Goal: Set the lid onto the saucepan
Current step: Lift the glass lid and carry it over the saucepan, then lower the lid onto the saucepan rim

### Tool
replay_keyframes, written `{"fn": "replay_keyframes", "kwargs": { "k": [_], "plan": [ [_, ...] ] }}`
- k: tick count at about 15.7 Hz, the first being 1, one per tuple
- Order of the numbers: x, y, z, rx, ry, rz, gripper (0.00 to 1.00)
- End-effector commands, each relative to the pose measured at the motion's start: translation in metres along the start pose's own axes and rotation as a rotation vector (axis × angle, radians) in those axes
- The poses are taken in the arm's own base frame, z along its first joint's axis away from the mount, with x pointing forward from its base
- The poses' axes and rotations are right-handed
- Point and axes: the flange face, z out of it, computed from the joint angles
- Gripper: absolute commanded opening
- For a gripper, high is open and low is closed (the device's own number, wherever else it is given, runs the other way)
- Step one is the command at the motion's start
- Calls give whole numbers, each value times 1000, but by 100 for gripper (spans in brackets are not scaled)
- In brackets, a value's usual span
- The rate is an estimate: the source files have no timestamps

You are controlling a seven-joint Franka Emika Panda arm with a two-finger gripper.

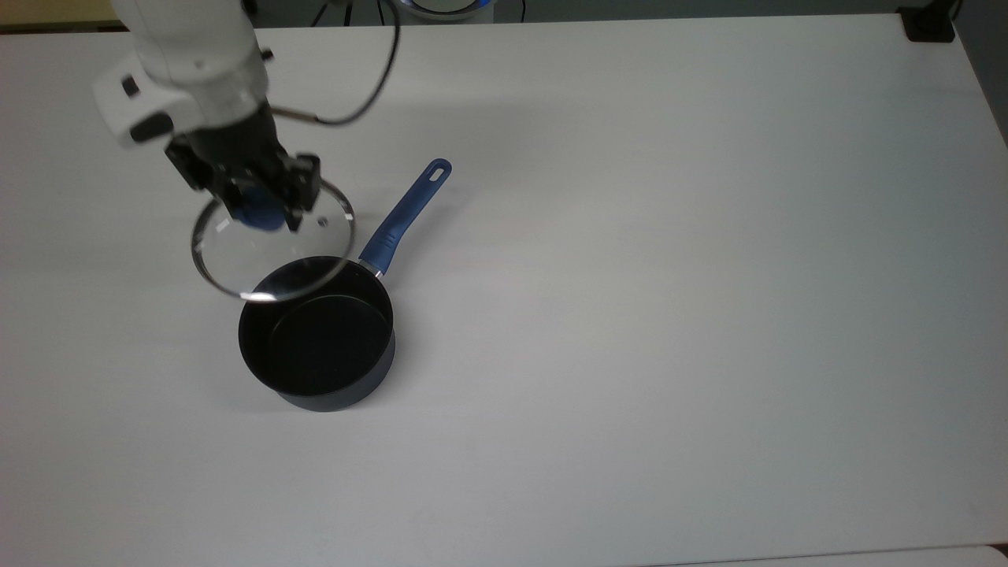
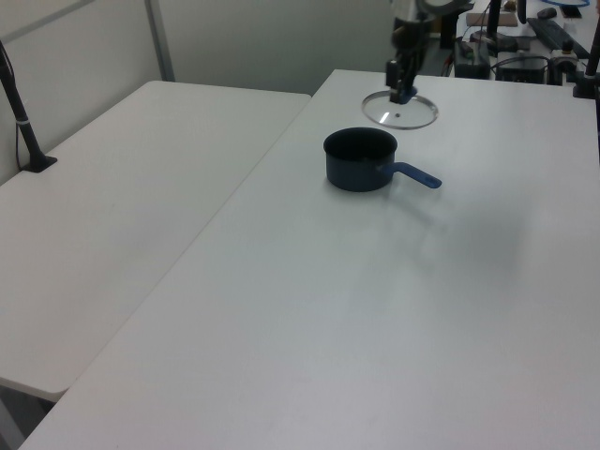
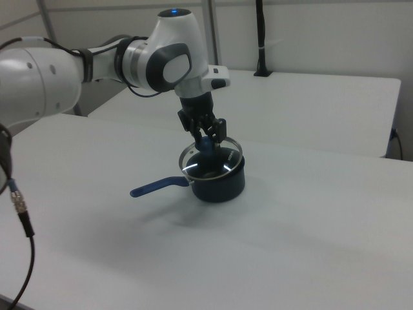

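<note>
The saucepan (image 1: 316,335) sits on the counter (image 1: 669,276), well apart from its edges, with bare surface all round. The gripper (image 1: 264,206) pinches the lid (image 1: 272,250) by its blue knob, held in the air above the saucepan's rim.

The white arm reaches in from the right view's left, and its gripper (image 3: 208,143) points down, fingers closed on the blue knob of the lid (image 3: 211,161). The glass lid hangs level, just above the saucepan (image 3: 219,183) and overlapping its open mouth. The saucepan sits on the white table (image 3: 310,245), its blue handle stretching toward the right view's left
</note>
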Motion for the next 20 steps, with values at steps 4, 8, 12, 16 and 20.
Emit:
{"fn": "replay_keyframes", "kwargs": {
  "k": [4, 8, 12, 16, 20],
  "plan": [
    [40, -37, 47, 28, 127, 154, 34],
    [40, -50, 59, 29, 113, 142, 33],
    [39, -54, 63, 29, 106, 137, 38],
    [39, -57, 81, 25, 88, 135, 80],
    [37, -54, 75, 22, 83, 137, 100]
  ]
}}
